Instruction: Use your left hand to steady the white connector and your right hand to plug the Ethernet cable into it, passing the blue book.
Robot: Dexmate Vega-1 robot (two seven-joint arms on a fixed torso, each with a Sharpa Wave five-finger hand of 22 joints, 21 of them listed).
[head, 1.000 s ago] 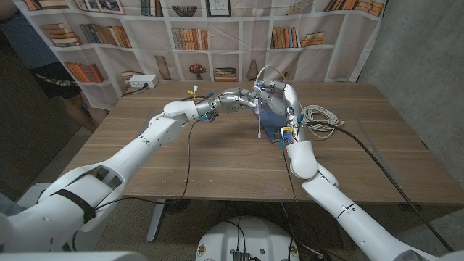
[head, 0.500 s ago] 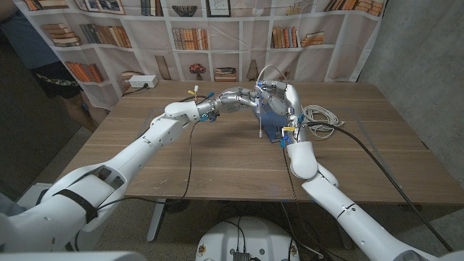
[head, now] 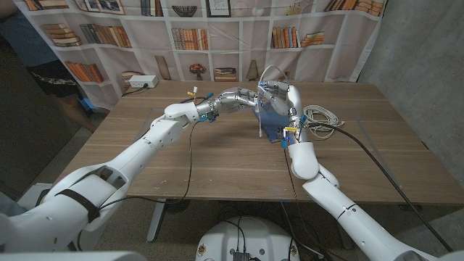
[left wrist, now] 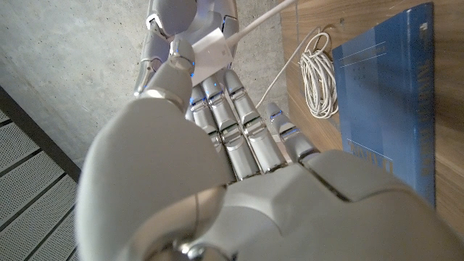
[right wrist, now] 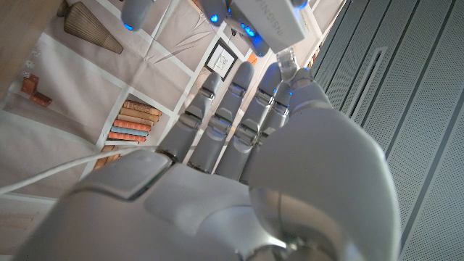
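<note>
Over the blue book (head: 271, 120) my two hands meet in the air. My left hand (head: 249, 96) reaches in from the left and grips the white connector (left wrist: 211, 51) in its fingertips. My right hand (head: 291, 97) stands against it and pinches the Ethernet cable's clear plug (right wrist: 288, 59) right at the white connector (right wrist: 268, 18). Whether the plug sits inside, I cannot tell. A white cable (head: 259, 119) hangs from the hands down to the book, and another arcs up behind them.
A coil of white cable (head: 319, 114) lies on the table right of the book. A white box (head: 143, 83) sits at the far left corner. Black cables (head: 377, 156) run across the table's right side. A person (head: 40, 72) stands at the left edge.
Both hands stay together over the book, barely shifted. The person at the left edge has drawn back a little.
</note>
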